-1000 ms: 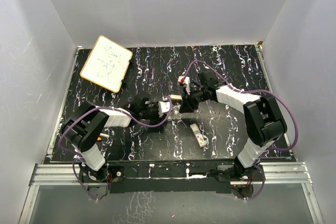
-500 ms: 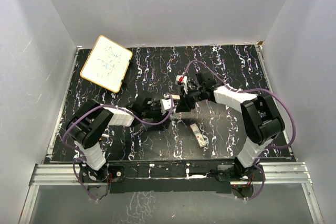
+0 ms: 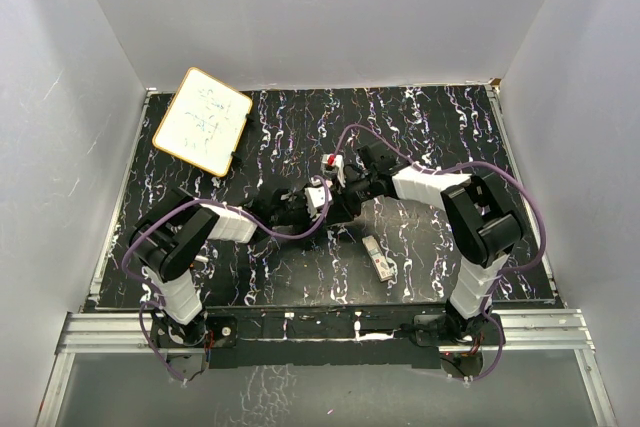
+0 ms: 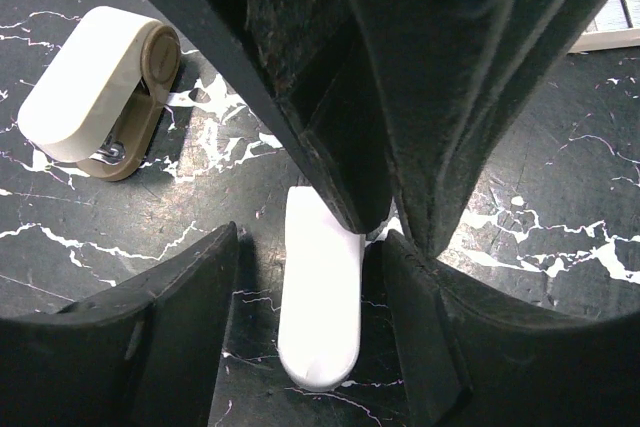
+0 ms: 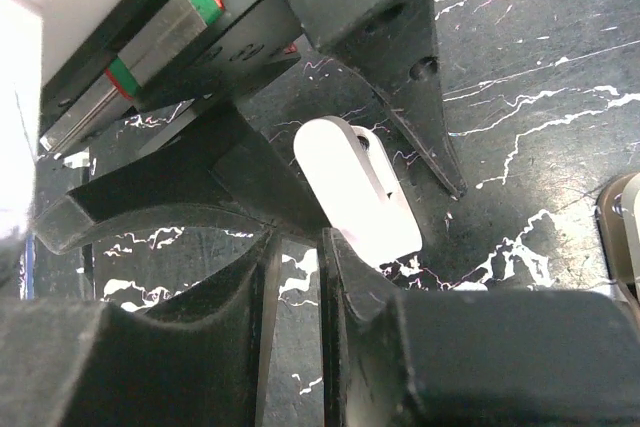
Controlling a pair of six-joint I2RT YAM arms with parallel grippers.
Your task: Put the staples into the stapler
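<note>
Swinging toward nine o'clock since the earlier frame, the right gripper (image 5: 298,242) had closed in on the left gripper (image 4: 312,247) near the middle of the table (image 3: 450,127), its arm folding in with it. We found the left claw spread, its fingers (image 4: 170,337) standing either side of a small white oblong piece (image 4: 320,297) that lay flat on the marbled top, a sliver of table showing on each side. The right claw was pressed almost together, only a thin slit between its tips and nothing in it. In the left wrist view those tips came down over the far end of the white piece; we could not tell whether they touched it. The stapler (image 4: 95,92), beige base and white top, lay near, at about eleven o'clock of the piece in that view. The staple box (image 3: 378,257) lay apart at five o'clock of both claws, untouched. A whiteboard (image 3: 202,120) sat in the ten o'clock corner.
</note>
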